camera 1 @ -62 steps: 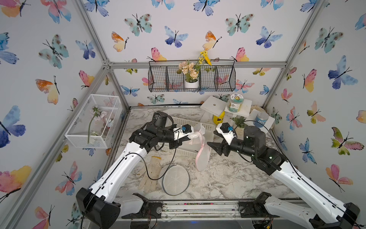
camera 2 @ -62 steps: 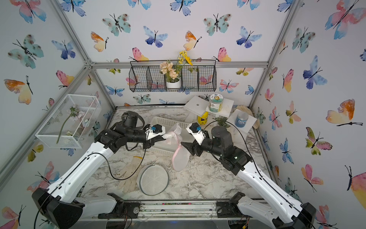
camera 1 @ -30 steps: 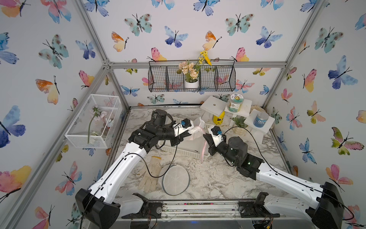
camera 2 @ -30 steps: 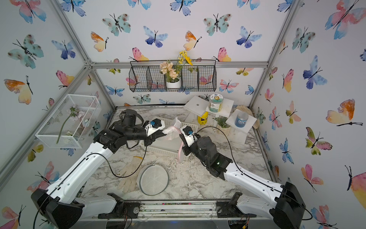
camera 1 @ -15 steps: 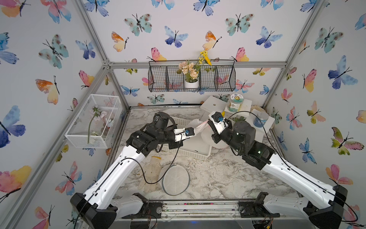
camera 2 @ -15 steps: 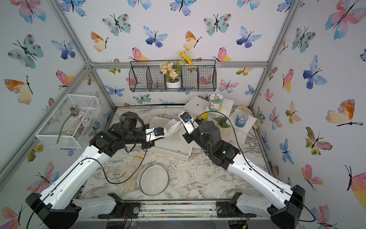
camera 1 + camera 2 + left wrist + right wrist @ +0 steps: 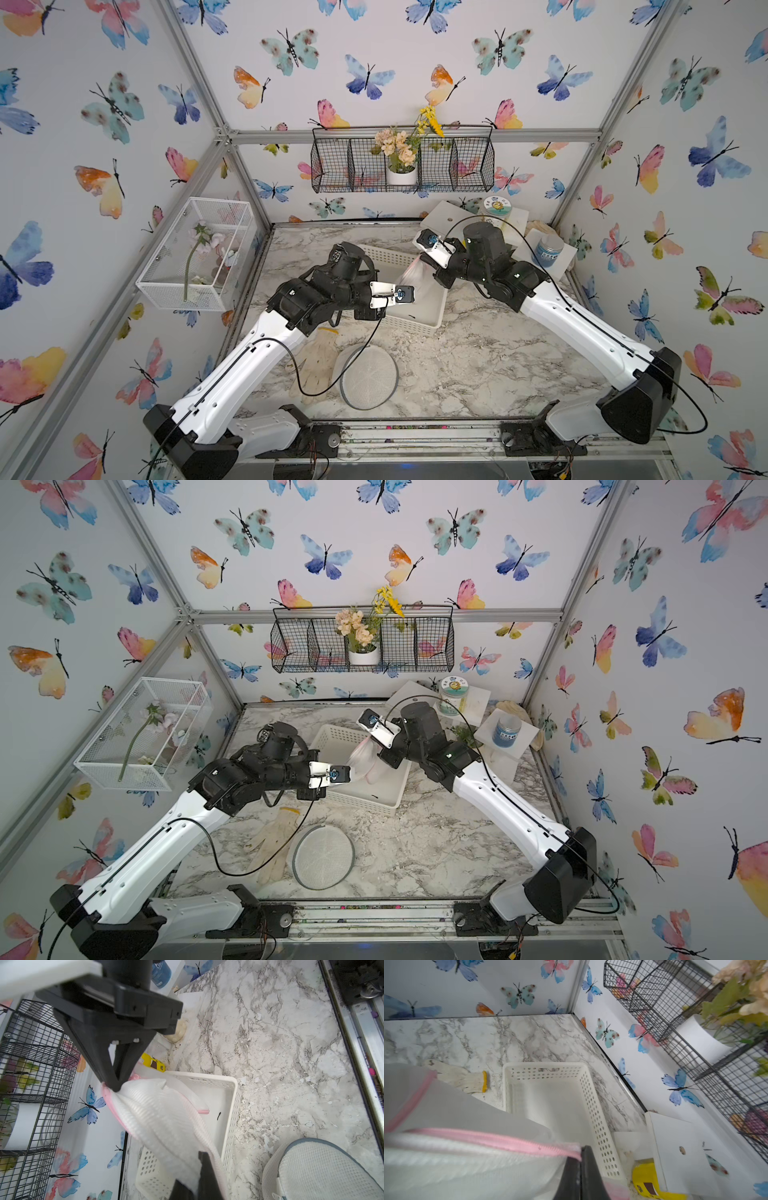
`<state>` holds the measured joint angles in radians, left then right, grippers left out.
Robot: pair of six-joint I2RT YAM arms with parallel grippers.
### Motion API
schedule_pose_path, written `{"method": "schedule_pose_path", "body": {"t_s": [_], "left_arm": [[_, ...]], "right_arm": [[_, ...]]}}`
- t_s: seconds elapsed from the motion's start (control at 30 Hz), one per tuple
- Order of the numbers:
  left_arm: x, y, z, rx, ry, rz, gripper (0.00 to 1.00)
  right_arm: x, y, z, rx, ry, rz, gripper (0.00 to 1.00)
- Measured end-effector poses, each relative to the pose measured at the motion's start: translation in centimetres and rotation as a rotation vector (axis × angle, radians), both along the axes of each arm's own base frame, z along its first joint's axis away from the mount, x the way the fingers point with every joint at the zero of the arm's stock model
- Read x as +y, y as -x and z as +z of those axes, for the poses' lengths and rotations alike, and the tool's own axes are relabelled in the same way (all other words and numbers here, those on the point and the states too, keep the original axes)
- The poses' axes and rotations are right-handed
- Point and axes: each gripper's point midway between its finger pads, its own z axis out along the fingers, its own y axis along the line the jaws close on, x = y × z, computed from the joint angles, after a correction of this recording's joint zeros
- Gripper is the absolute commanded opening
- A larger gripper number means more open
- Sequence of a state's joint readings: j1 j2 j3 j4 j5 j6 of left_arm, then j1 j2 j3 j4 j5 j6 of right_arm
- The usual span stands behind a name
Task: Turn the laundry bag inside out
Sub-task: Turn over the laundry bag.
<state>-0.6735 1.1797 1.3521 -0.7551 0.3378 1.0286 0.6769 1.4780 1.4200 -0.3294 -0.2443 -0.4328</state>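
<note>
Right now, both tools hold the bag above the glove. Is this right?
No. The left tool and the right tool do hold the bag, but above the basket, not the glove. The left wrist view shows it.

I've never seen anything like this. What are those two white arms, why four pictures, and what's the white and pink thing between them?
They are two robot arms on a marble table, each ending in a two-fingered gripper. Two pictures look down from a camera pair overhead; the other two come from cameras on the arms' wrists. The left gripper and the right gripper are both shut on a white mesh laundry bag with pink trim, holding it up over a white perforated basket. A work glove and a round grey-rimmed mesh pouch lie on the table. The job: turning the bag inside out.
</note>
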Motion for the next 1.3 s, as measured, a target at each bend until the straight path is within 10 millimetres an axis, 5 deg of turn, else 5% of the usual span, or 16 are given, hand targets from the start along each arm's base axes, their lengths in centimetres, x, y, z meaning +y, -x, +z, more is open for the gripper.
{"method": "schedule_pose_path", "body": {"t_s": [0.33,0.6,0.73,0.87,1.1,1.3], "left_arm": [[-0.4,1.6,0.8,0.084,0.245,0.001,0.0],[-0.4,-0.2,1.7,0.238,0.53,0.086,0.0],[-0.9,-0.2,3.3,0.321,0.637,0.08,0.0],[-1.5,-0.2,3.9,0.402,0.687,0.071,0.0],[-2.5,-0.1,3.1,0.559,0.717,0.052,0.0],[-3.3,-0.3,2.3,0.661,0.702,0.048,0.0]], "right_arm": [[0.7,-0.2,-3.8,0.307,-0.12,0.156,0.48],[-5.7,-1.4,-0.9,0.393,-0.282,-0.071,0.74],[-8.6,-1.4,2.3,0.358,-0.36,-0.19,0.74],[-9.5,-0.8,3.8,0.328,-0.373,-0.222,0.68],[-8.5,2.9,1.9,0.233,-0.428,-0.045,0.64],[-7.0,3.4,3.1,0.066,-0.415,0.117,0.58]]}}
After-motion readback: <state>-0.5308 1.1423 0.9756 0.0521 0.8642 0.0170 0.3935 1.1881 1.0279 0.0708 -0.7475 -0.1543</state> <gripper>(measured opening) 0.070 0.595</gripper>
